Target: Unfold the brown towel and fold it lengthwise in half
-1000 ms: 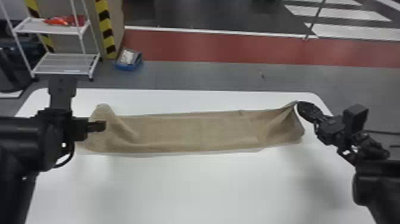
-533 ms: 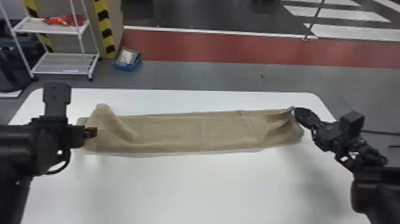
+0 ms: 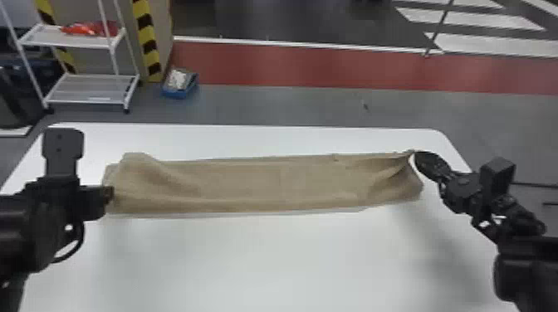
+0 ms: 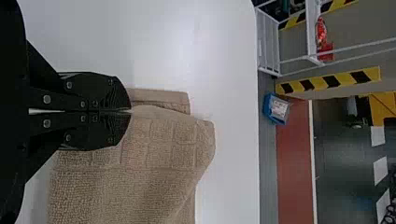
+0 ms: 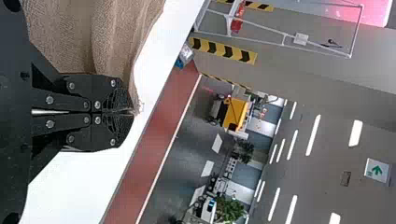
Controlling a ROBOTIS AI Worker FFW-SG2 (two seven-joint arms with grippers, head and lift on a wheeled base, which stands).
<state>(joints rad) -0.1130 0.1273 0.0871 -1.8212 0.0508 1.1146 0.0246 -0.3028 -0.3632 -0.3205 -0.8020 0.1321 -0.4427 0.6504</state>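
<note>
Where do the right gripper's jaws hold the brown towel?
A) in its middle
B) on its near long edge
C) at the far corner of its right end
C: the jaws of the right gripper are closed on that corner, and creases in the towel run toward it.

Head view looks forward and down over a white, flat table [image 3: 270, 257]. Wrist views, closer, turned sideways, face forward. All share the brown cloth towel [image 3: 249, 186] and red floor strip [image 3: 311, 68].

white rack [image 3: 91, 87]; red item [image 3: 85, 29] on its upper shelf; blue bin [image 3: 177, 93] on floor [image 3: 270, 104]; red floor strip [image 3: 311, 66]
</note>
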